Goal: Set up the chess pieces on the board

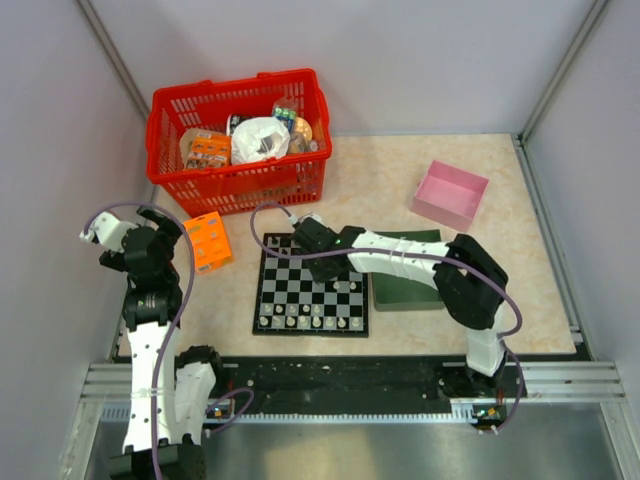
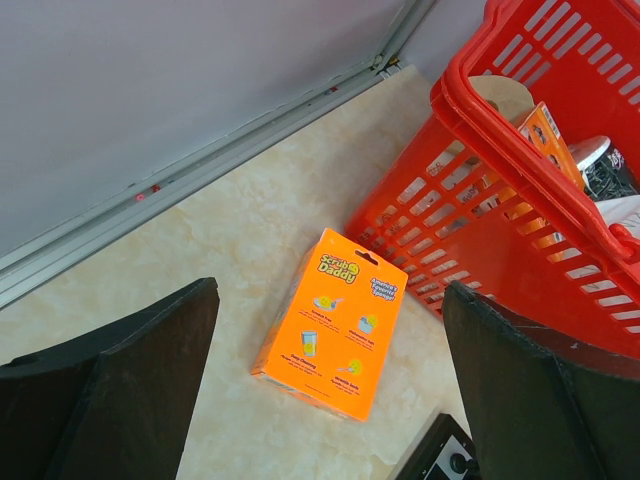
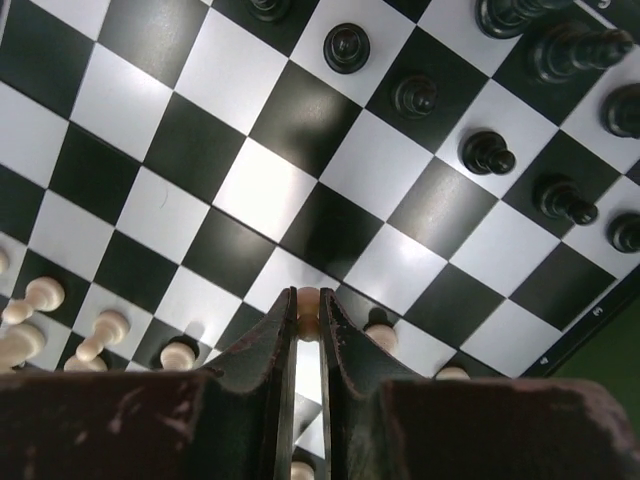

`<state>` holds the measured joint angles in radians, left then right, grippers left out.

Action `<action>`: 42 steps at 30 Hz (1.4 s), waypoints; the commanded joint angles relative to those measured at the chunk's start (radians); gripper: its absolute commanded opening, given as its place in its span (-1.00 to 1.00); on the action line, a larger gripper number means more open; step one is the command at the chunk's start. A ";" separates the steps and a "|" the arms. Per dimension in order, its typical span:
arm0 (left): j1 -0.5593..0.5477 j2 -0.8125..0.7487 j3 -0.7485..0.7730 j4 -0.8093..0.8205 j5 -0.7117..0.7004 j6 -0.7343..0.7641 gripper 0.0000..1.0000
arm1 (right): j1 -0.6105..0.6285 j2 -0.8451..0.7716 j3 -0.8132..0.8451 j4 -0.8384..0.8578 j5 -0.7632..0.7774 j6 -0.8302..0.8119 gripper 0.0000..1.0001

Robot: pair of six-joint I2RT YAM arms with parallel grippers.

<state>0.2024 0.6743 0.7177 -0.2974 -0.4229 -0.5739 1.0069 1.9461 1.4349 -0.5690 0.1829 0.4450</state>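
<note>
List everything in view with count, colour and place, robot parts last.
board: one, black-and-white checkered, table centre
white pieces: many, pale, board's near rows; exact count unclear
black pieces: several, black, opposite side of board
held white piece: one, pale, between right hand's fingers
tray: one, dark green, right of board
pink box: one, pink, far right
basket: one, red, far left, holds packaged goods
orange box: one, orange, table beside basket
left hand: open, raised, left of orange box
right hand: shut on held white piece, over board
</note>
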 commanded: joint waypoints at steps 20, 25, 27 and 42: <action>0.005 -0.010 0.005 0.044 0.000 0.002 0.98 | 0.108 -0.171 -0.188 -0.009 -0.026 0.089 -0.83; 0.005 -0.007 0.005 0.046 0.003 0.002 0.98 | 0.108 -0.158 -0.186 -0.008 -0.030 0.090 -0.83; 0.005 -0.007 0.006 0.046 0.003 0.003 0.97 | 0.107 -0.156 -0.188 -0.008 -0.026 0.087 -0.83; 0.005 -0.004 -0.004 0.052 0.009 -0.004 0.98 | 0.107 -0.124 -0.183 -0.003 -0.010 0.090 -0.78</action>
<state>0.2024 0.6743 0.7174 -0.2951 -0.4221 -0.5743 1.1084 1.8160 1.2499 -0.5915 0.1566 0.5220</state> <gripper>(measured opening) 0.987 0.098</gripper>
